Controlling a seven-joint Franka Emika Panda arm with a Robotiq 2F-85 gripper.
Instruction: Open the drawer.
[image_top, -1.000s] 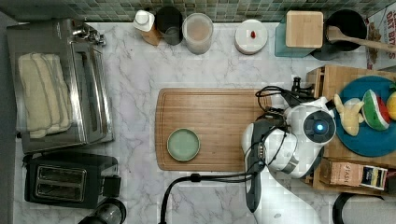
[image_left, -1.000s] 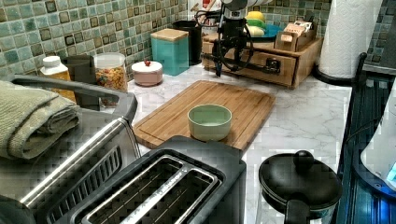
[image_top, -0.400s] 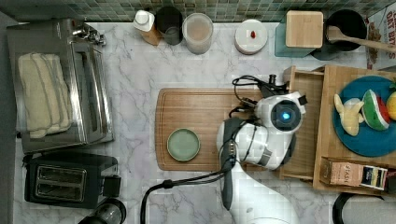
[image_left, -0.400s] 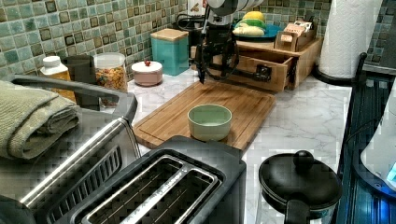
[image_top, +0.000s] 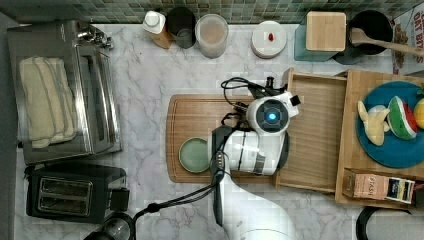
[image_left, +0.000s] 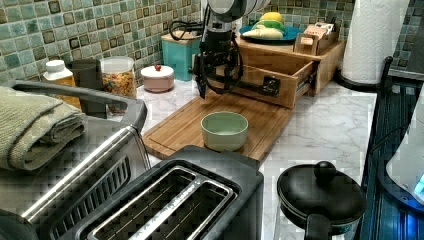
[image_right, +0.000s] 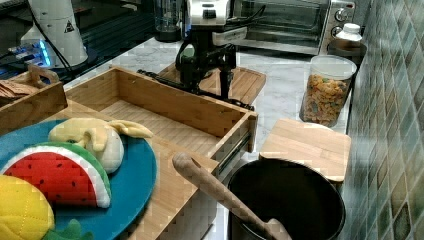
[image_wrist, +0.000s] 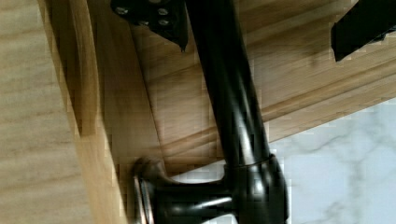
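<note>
The drawer (image_top: 315, 135) sits at centre right of the top view, pulled well out over the cutting board (image_top: 200, 115) on the marble bench (image_top: 145, 85); its plain wooden tray lies exposed. The pincer (image_left: 216, 82), in the upper middle of the left view, hangs at the black bar handle (image_wrist: 229, 93); its fingers (image_wrist: 154, 18) stand apart either side of the bar, not clamped. To finish well, I judge, pull straight along the rails; avoid twisting the handle, and stay clear of the green bowl (image_left: 224, 130).
</note>
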